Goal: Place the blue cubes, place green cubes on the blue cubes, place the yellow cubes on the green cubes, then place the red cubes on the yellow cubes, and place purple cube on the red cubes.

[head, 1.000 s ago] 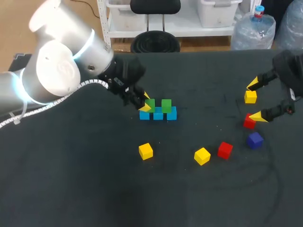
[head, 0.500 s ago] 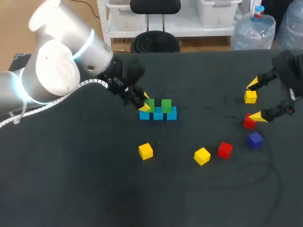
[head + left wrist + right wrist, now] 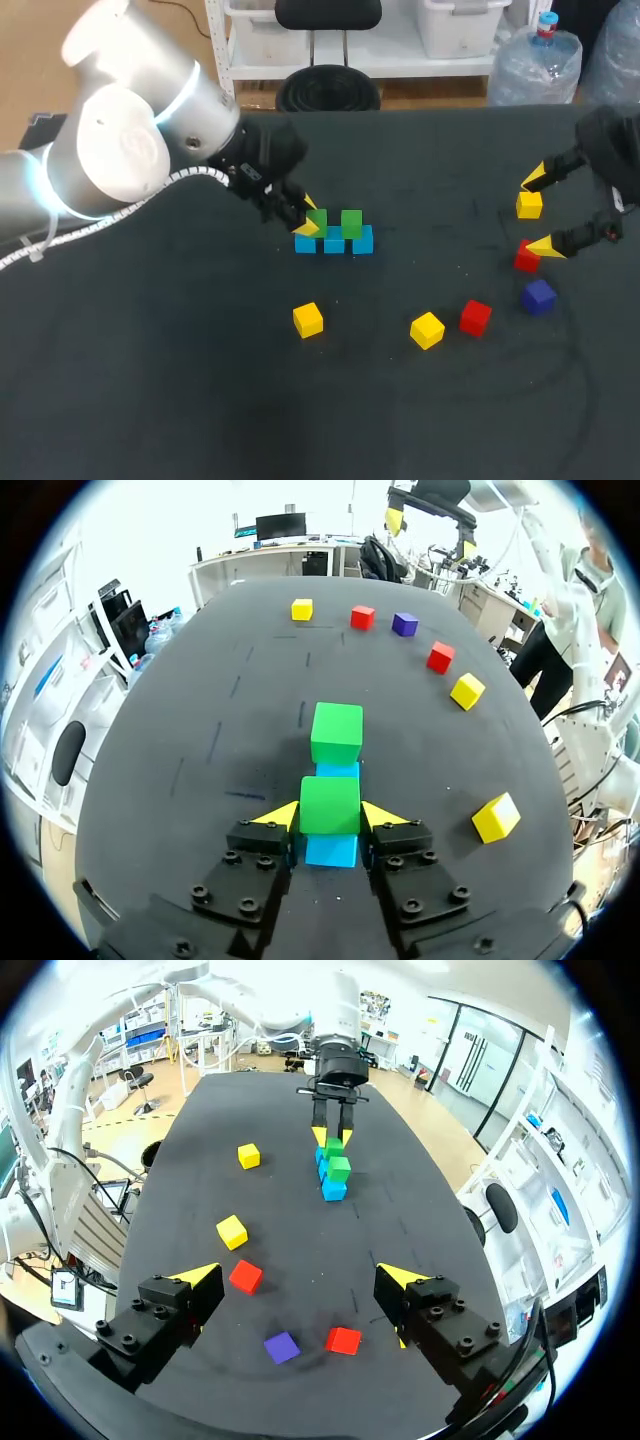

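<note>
Left gripper (image 3: 309,218) clenched on the left green cube (image 3: 329,804), one yellow tip against each side. That cube sits on the row of blue cubes (image 3: 334,242) mid-desk (image 3: 200,400), with the second green cube (image 3: 351,222) close by at its 3 o'clock. Right gripper (image 3: 540,213) hangs released well off at the row's 3 o'clock, a yellow cube (image 3: 529,204) and a red cube (image 3: 524,258) near its tips and the purple cube (image 3: 538,296) at its 6 o'clock.

Middle blue cube (image 3: 338,770) mostly behind the near green cube (image 3: 329,804); red cube (image 3: 521,260) partly behind right end effector (image 3: 537,212).
</note>
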Controlling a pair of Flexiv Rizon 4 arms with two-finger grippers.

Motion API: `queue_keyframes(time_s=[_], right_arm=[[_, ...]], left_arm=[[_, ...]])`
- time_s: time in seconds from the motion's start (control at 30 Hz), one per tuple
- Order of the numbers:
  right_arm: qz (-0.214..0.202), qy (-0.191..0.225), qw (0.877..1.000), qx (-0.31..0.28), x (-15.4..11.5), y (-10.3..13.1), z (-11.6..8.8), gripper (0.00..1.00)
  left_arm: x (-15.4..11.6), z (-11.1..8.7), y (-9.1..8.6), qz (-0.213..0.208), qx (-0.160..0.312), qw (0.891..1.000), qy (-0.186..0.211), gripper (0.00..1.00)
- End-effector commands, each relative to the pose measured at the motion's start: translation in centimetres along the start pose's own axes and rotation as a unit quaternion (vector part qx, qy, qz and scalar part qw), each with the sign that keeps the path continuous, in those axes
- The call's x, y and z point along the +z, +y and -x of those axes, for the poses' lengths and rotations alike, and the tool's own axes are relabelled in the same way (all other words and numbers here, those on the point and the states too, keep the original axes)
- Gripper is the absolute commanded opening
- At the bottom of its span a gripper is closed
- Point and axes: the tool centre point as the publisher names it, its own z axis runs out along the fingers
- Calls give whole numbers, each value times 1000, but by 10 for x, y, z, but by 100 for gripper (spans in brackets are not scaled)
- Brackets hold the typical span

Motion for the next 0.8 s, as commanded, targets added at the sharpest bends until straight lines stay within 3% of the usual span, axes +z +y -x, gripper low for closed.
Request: queue_keyframes(time_s=[0.03,0.37,0.4,0.6,0.73,0.8], right_arm=[[1,-1,1000,0,1,-1,0,100],[1,-1,1000,0,1,-1,0,100],[1,-1,1000,0,1,-1,0,100],[1,-1,1000,0,1,-1,0,100],[1,-1,1000,0,1,-1,0,100],[1,-1,1000,0,1,-1,0,100]], left_arm=[[1,1,3,-3,-1,1000,3,0],[1,1,3,-5,-2,1000,5,0],[1,1,3,-5,-2,1000,6,7],[2,0,2,-6,-3,1000,7,25],[2,0,2,-6,-3,1000,7,31],[2,0,2,-6,-4,1000,8,38]])
